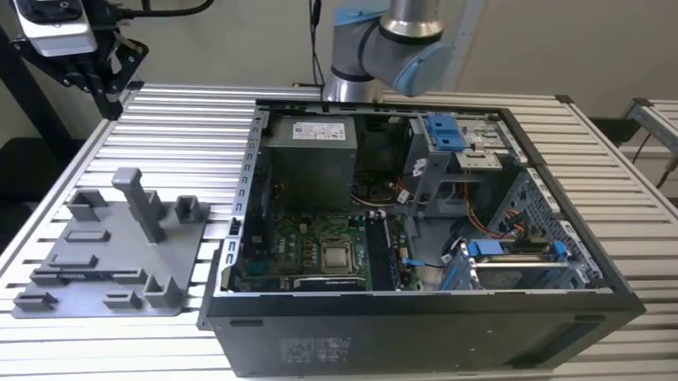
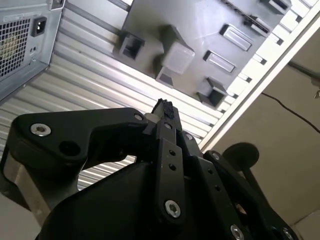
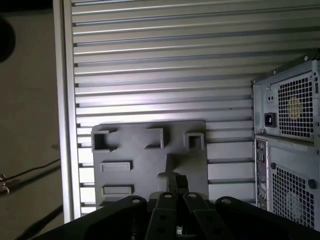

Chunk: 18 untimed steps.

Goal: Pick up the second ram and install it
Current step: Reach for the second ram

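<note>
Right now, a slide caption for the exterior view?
Open computer case on a slatted table, grey tray beside it, arm behind.

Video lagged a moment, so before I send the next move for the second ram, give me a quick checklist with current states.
1. Position: tool hangs above the grey tray, off to the side of the case: ok.
2. Load: second ram in the tool: no.
3. Access: case side panel off, motherboard exposed from above: ok.
4. Target: a free memory slot beside the processor: cannot tell.
5. Tray: flat on the slatted table, at the exterior view's left of the case: ok.
</note>
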{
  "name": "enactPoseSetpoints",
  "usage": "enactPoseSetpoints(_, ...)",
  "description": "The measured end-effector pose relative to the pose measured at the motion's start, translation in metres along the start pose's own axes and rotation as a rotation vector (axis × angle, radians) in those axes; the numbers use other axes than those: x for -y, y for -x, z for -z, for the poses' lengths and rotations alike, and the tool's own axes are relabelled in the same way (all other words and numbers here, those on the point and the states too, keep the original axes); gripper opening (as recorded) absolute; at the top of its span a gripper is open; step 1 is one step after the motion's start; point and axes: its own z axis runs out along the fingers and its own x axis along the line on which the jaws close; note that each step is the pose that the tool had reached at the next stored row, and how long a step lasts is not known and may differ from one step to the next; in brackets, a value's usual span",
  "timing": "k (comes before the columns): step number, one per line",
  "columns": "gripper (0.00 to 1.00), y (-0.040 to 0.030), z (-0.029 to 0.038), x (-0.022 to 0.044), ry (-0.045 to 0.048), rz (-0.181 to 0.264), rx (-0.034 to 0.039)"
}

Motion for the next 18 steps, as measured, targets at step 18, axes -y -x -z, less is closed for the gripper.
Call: enactPoseSetpoints(18,0.11,-0.0544,-0.0023,0.0036,0.0001,0.0,0.0)
